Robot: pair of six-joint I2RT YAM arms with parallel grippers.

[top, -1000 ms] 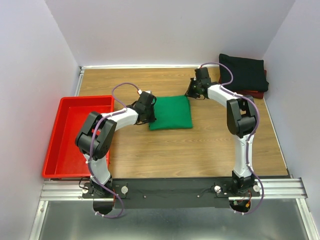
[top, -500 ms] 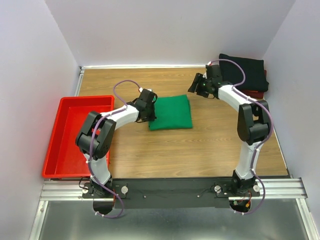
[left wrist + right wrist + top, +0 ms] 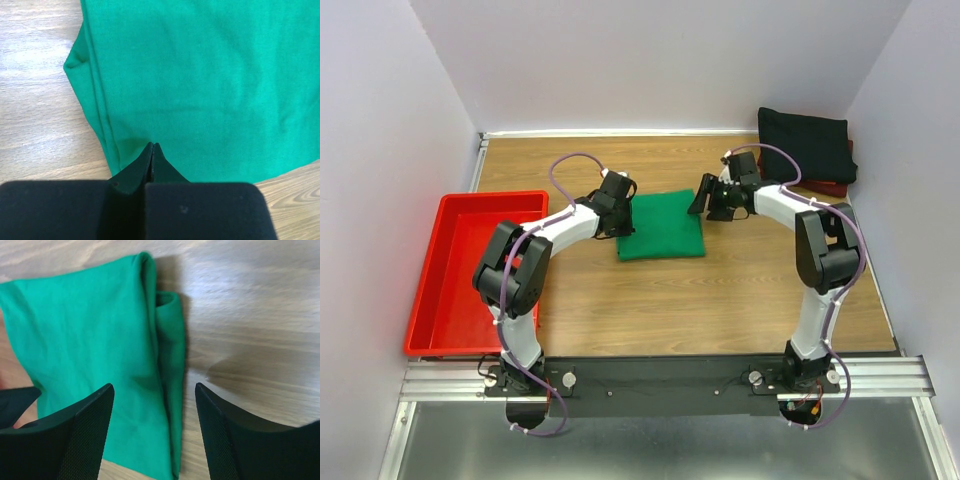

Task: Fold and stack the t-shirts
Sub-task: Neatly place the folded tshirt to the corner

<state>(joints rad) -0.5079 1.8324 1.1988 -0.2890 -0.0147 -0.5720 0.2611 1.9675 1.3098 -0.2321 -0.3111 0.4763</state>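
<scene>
A bright green t-shirt [image 3: 662, 225] lies folded into a square at the middle of the table. My left gripper [image 3: 621, 203] is shut, its tips [image 3: 152, 145] joined just over the shirt's left side [image 3: 210, 85], with no cloth seen between them. My right gripper [image 3: 706, 201] stands open above the shirt's right edge; in the right wrist view [image 3: 154, 386] the folded edge [image 3: 167, 360] lies between its fingers. A black t-shirt [image 3: 805, 145] lies folded at the back right, on top of a dark red one [image 3: 828, 187].
A red plastic tray [image 3: 430, 300] sits at the table's left side. White walls close in the left, back and right. Bare wood [image 3: 720, 300] lies between the green shirt and the arm bases.
My right gripper has opened wide, lifted off the green shirt's back right corner and swung round to its right edge. My left gripper, still shut, has crept slightly farther back along the left side.
</scene>
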